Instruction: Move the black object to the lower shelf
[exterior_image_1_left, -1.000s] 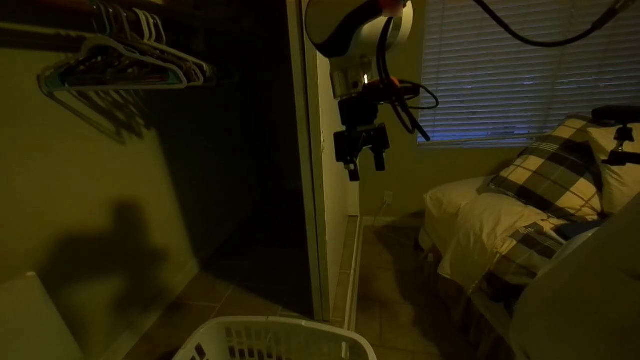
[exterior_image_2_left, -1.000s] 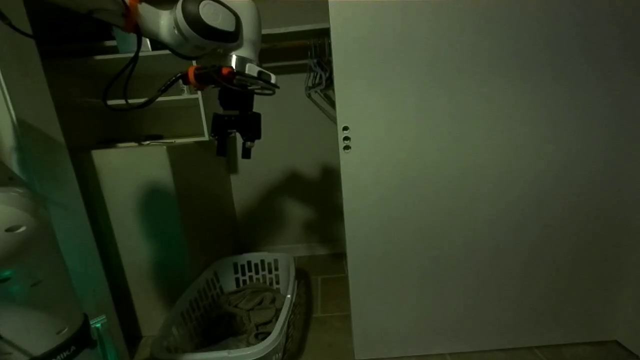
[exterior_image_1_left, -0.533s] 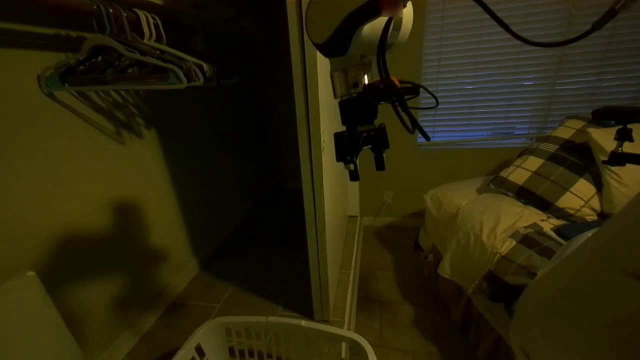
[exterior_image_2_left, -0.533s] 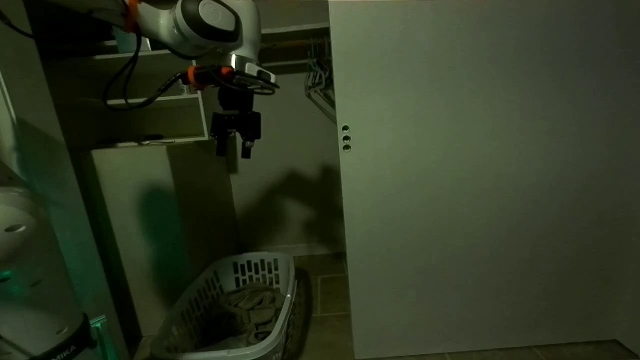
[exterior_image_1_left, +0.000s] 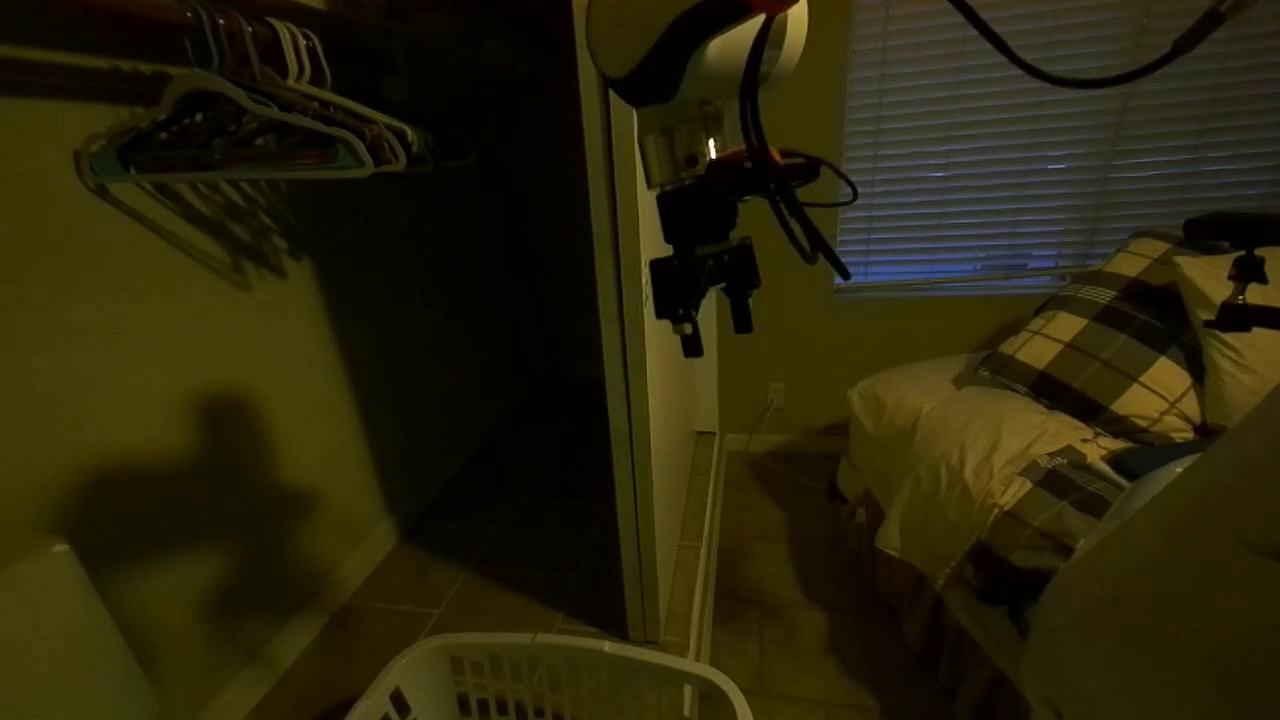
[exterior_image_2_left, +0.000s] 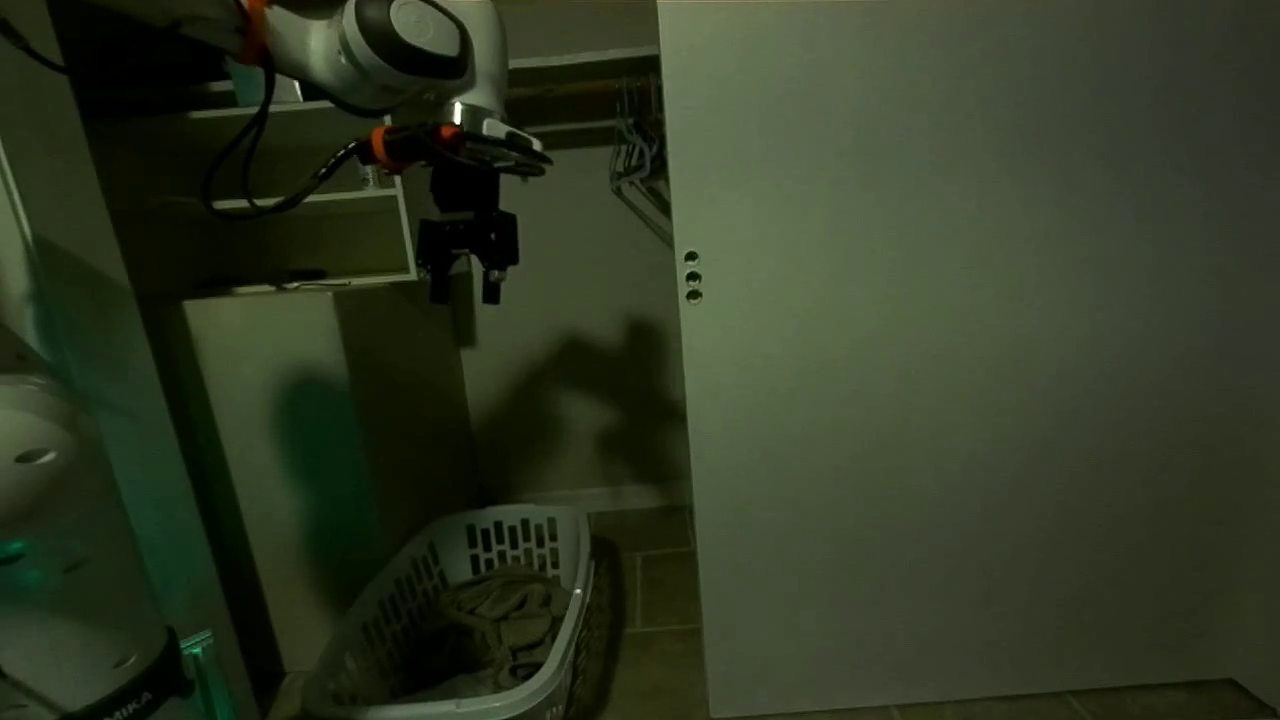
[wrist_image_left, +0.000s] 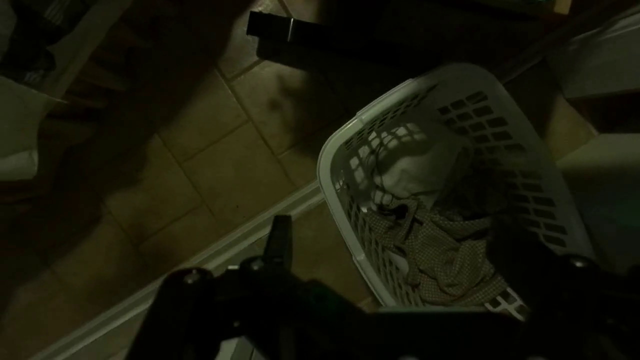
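Observation:
My gripper (exterior_image_1_left: 717, 333) hangs fingers-down in the air, its two dark fingers apart with nothing between them. In an exterior view the gripper (exterior_image_2_left: 466, 292) appears just right of the shelf unit's end, at about the height of the lower shelf (exterior_image_2_left: 385, 279). A small, flat dark thing (exterior_image_2_left: 303, 274) lies on that shelf; it looks like the black object, though dim light hides its shape. From the wrist view the open gripper (wrist_image_left: 393, 230) looks down over a laundry basket, and the shelf cannot be made out there, but something black shows at the top, beyond the basket.
The white laundry basket (exterior_image_2_left: 580, 600) with clothes stands on the floor below. A middle shelf (exterior_image_2_left: 330, 198) sits above the lower one. A closet door (exterior_image_2_left: 960, 360) closes off one side, hangers (exterior_image_1_left: 250, 125) hang from a rod, and a bed (exterior_image_1_left: 930, 420) is beyond.
Over the last half second my arm and gripper have shifted slightly left and up in both exterior views. The fingers have stayed apart, and the dark thing on the shelf has not moved.

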